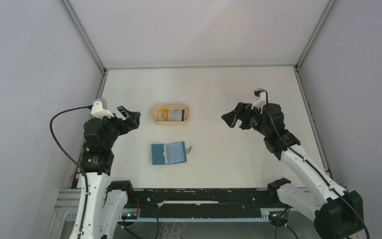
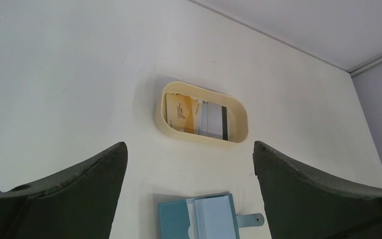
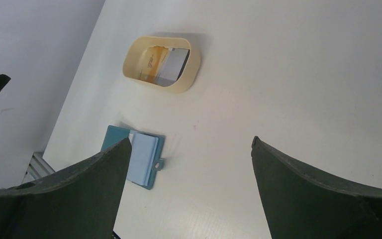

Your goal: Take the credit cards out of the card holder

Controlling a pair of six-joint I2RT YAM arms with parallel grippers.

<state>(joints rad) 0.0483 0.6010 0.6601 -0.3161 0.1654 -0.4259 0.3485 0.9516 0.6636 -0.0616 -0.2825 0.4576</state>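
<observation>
The teal-blue card holder (image 1: 168, 153) lies open on the table between the arms, pale inner pockets on its right half and the closure tab pointing right. It also shows in the left wrist view (image 2: 199, 216) and the right wrist view (image 3: 134, 154). Two credit cards (image 1: 174, 114), one yellowish and one whitish with a dark stripe, lie in the tan oval dish (image 1: 155, 114) behind it; they also show in the left wrist view (image 2: 199, 117) and the right wrist view (image 3: 161, 67). My left gripper (image 1: 132, 121) (image 2: 189, 145) and right gripper (image 1: 231, 118) (image 3: 190, 140) hover open and empty, apart from everything.
The dish rim shows in the left wrist view (image 2: 194, 135) and the right wrist view (image 3: 189, 74). The white table is enclosed by grey walls at left, right and back. A black rail (image 1: 204, 204) runs along the near edge between the arm bases.
</observation>
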